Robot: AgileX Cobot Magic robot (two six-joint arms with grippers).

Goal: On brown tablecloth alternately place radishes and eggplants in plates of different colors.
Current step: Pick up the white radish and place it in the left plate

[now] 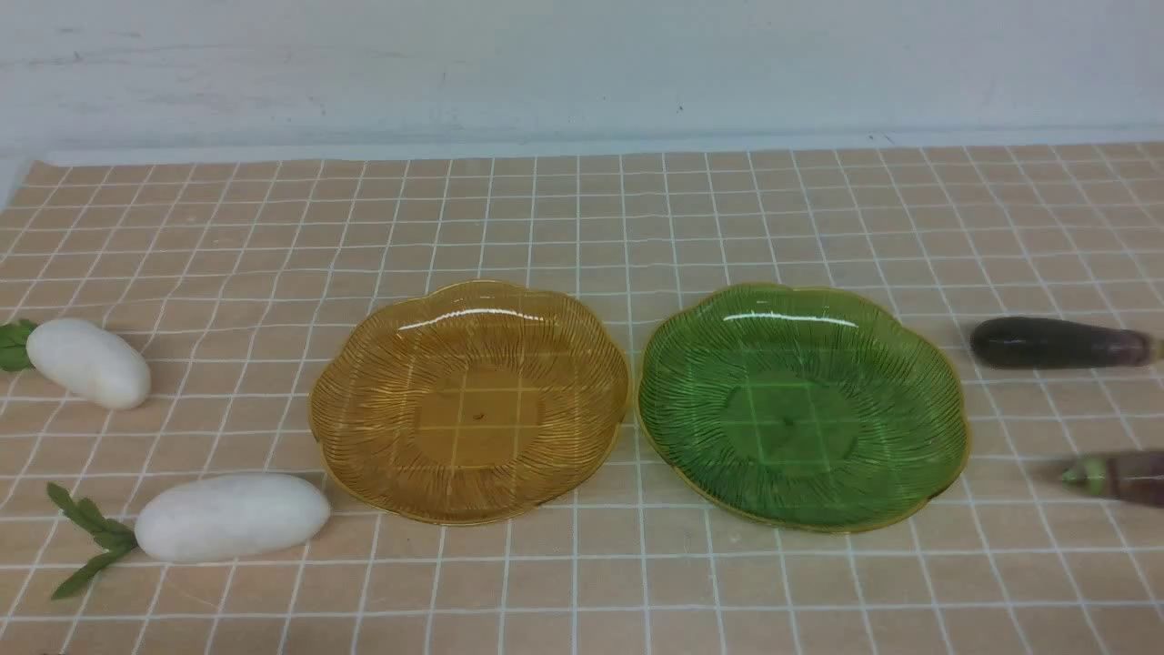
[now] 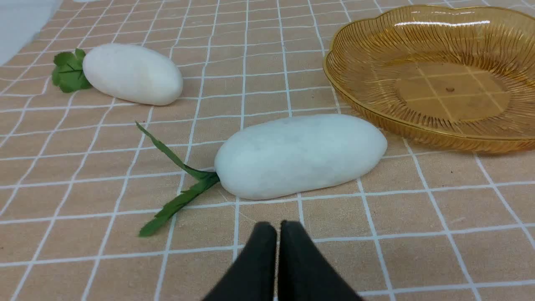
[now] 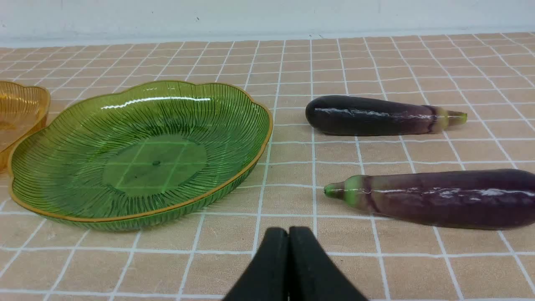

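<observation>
On the brown tablecloth (image 1: 582, 218) an amber plate (image 1: 346, 400) and a green plate (image 1: 937, 428) sit side by side, both empty. Two white radishes lie left of the amber plate: the far radish (image 1: 88, 362) and the near radish (image 1: 233, 516). Two purple eggplants lie right of the green plate: the far eggplant (image 1: 1059, 343) and the near eggplant (image 1: 1128, 477), cut by the frame edge. My left gripper (image 2: 278, 225) is shut and empty, just short of the near radish (image 2: 299, 155). The right gripper (image 3: 288, 230), also shut and empty, hovers near the green plate (image 3: 234, 184) and the near eggplant (image 3: 443, 197). Neither arm shows in the front view.
A pale wall (image 1: 582, 64) runs behind the cloth's far edge. The amber plate (image 2: 359, 104) stands beside the near radish in the left wrist view. The far radish (image 2: 133, 74) and far eggplant (image 3: 372, 115) lie farther out from the grippers.
</observation>
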